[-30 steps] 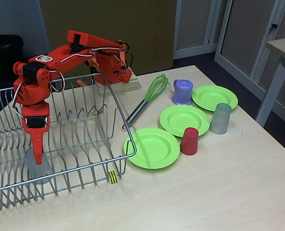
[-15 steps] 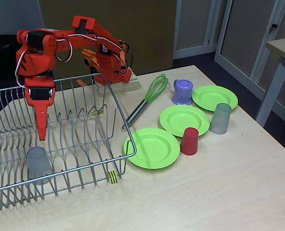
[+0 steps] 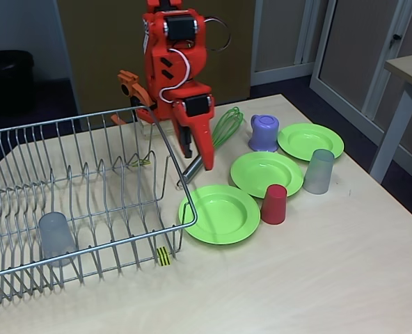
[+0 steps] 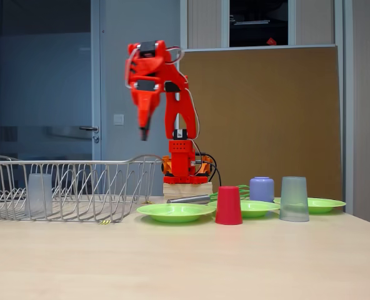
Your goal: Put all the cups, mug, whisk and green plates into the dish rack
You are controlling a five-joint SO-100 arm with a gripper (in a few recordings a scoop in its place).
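One grey cup (image 3: pixel 56 236) already upright in the rack (image 3: pixel 88 202); everything else out on the counter (image 3: pixel 317 264). Tool (image 3: pixel 197 156) raised high, empty, fingers open. Between pickups, probably. Directly below the tool: rack's right edge; near plate (image 3: pixel 220 213) just beside. Red cup (image 3: pixel 273 204), second grey cup (image 3: pixel 319 171) and mug (image 3: pixel 264 133) further right. Next: descend, choose one item.
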